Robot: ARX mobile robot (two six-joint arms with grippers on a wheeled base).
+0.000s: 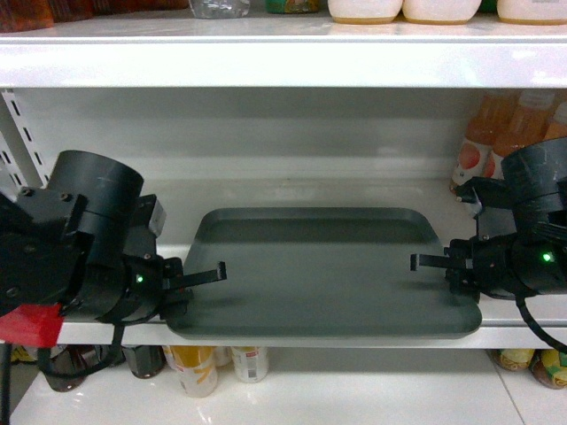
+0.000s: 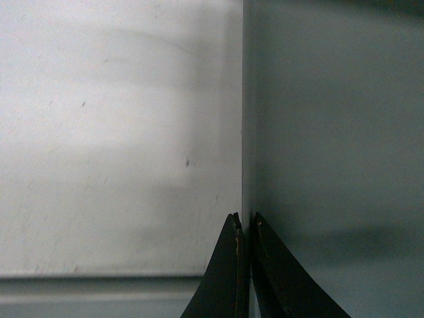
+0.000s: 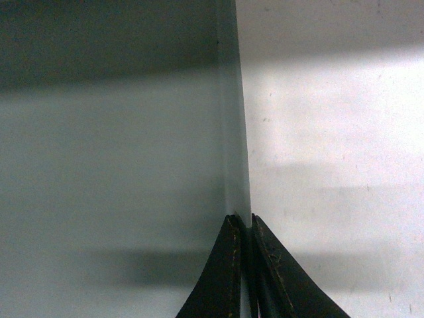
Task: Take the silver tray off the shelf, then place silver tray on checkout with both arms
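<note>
head view: silver tray (image 1: 323, 274) lies flat on the white shelf (image 1: 283, 199), front edge over the lip. left gripper (image 1: 190, 279) & right gripper (image 1: 443, 264) each pinch a side rim, fingers (image 2: 228, 278) nearly closed w/ rim between.

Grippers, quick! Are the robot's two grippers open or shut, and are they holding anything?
Left gripper: shut on the silver tray's left rim.
Right gripper: shut on the silver tray's right rim.
</note>
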